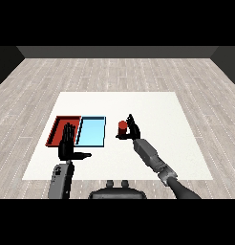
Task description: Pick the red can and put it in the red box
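The red can (122, 127) stands upright on the white table, just right of the light blue tray. My right hand (133, 130) is against the can's right side. Its fingers rise straight behind the can and its thumb reaches along the front of the can's base, so the hand is open around the can rather than curled on it. The red tray (56, 128) lies at the left, next to the blue one. My left hand (67, 145) hovers over the red tray's near edge, open, fingers pointing away and thumb out to the right, holding nothing.
The light blue tray (92, 132) lies between the red tray and the can. The white table (157, 110) stretches to the right and behind the can. Grey wooden floor surrounds the table.
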